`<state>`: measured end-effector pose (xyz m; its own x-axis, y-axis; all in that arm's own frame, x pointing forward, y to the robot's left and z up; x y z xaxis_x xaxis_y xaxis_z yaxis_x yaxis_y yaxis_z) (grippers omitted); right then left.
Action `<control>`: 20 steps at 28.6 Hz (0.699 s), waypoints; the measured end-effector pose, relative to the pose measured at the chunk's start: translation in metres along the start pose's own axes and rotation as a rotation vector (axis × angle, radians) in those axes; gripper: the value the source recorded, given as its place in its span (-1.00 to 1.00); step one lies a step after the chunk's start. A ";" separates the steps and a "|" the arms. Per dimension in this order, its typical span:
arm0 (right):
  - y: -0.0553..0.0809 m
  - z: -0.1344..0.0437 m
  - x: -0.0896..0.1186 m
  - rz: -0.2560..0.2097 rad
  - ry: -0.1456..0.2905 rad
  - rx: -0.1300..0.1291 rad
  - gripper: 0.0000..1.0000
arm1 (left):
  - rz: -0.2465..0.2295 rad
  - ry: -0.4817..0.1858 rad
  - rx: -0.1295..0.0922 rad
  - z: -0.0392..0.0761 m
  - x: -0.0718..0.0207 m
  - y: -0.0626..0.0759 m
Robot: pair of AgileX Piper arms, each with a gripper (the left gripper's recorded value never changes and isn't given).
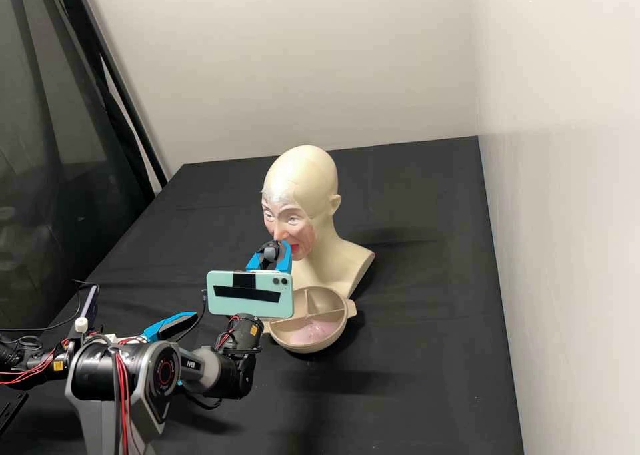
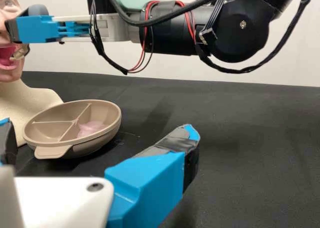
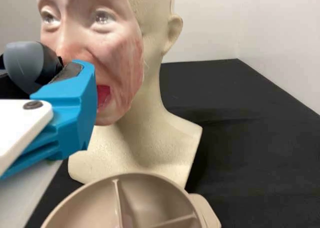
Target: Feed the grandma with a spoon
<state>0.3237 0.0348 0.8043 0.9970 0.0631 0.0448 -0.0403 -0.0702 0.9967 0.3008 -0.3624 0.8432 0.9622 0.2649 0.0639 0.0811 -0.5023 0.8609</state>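
We see the right gripper (image 1: 269, 260) clamped on the grey spoon (image 3: 30, 62) at the grandma head's (image 1: 301, 195) open mouth. The left gripper (image 1: 175, 323), fingers spread, sits low on the bench (image 1: 413, 242) (near left). A divided bowl (image 1: 313, 318) lies just in front of the bust, beneath the right arm.

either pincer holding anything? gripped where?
Right pincer grips the dark grey spoon by its thick rounded handle. Left pincer is open, empty.

Robotics test lab: a black-draped counter (image 1: 427, 348) set in a corner of bare white walls (image 1: 280, 55), with a robot arm (image 1: 143, 375) trailing exposed red wiring (image 1: 122, 383) near a mannequin head (image 1: 301, 188).
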 end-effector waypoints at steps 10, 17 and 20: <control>0.000 -0.003 0.002 0.003 0.010 0.001 -1.00 | 0.000 0.000 0.000 0.000 0.0000 0.000; -0.001 -0.003 0.002 0.002 0.011 0.001 -1.00 | 0.001 0.000 0.000 0.000 0.0003 0.000; -0.001 -0.003 0.002 0.002 0.011 0.001 -1.00 | 0.002 0.001 -0.001 0.000 0.0003 0.000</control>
<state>0.3254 0.0384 0.8038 0.9962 0.0738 0.0471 -0.0418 -0.0717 0.9966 0.3011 -0.3625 0.8436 0.9620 0.2650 0.0662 0.0790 -0.5019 0.8613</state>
